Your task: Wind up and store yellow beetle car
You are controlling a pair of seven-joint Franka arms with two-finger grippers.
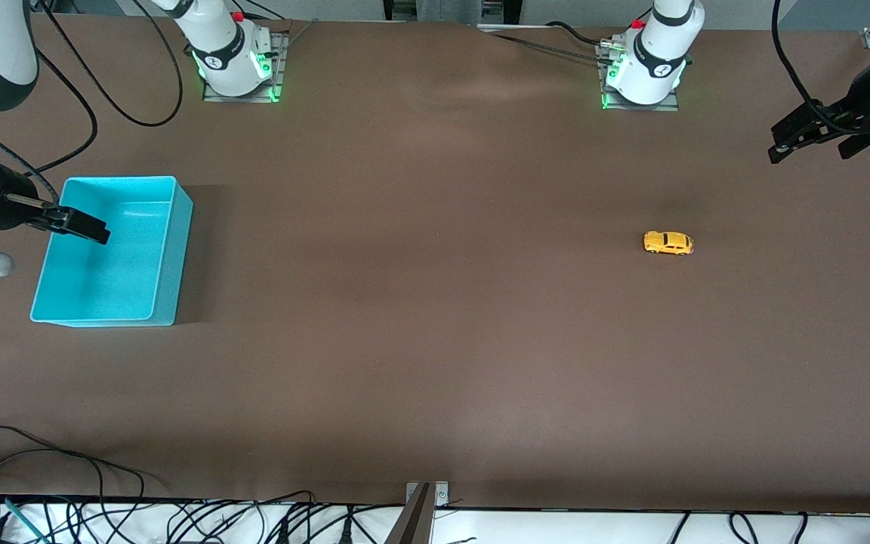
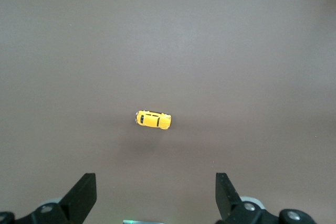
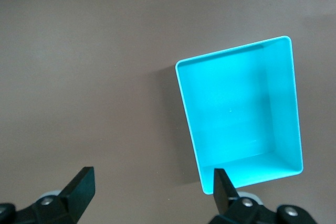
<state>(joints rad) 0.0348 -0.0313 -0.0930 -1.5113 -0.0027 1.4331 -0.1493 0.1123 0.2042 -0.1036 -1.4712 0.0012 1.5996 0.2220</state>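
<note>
The yellow beetle car [image 1: 668,242] stands on its wheels on the brown table toward the left arm's end. In the left wrist view the car [image 2: 153,120] lies well ahead of the fingertips. My left gripper [image 1: 809,143] hangs in the air past the car toward that end of the table. It is open [image 2: 156,192] with nothing between its fingers. My right gripper [image 1: 84,225] hovers over the outer edge of the turquoise bin [image 1: 178,227]. It too is open [image 3: 152,187] and holds nothing. One finger overlaps a corner of the bin [image 3: 286,103]. The bin holds nothing.
The two arm bases [image 1: 235,60] [image 1: 643,72] stand along the table's edge farthest from the front camera. A black cable [image 1: 103,98] loops beside the right arm's base. More cables [image 1: 65,461] and a metal bracket [image 1: 426,495] lie along the nearest edge.
</note>
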